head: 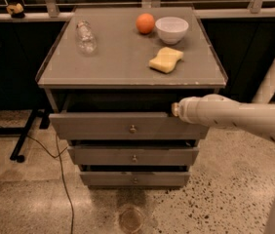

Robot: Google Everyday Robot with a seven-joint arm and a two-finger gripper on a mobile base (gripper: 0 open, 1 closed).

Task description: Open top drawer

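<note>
Camera view is showing gripper (175, 110) at right lip of top drawer (98, 126), grip unreadable; rigid, probably sliding lightly, slick knob (133, 128) offering hold.

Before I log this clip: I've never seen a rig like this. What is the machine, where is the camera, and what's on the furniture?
There is one camera view, looking down at the front of a grey cabinet; where the camera is mounted is not on record. The pale tube coming in from the right is the robot's single arm. Its gripper is at the arm's tip, by the upper right edge of the top drawer. Whether it grips anything cannot be seen. On the cabinet's top are a clear bottle lying on its side, an orange, a white bowl and a yellow sponge. Below are a middle drawer and a bottom drawer.
</note>
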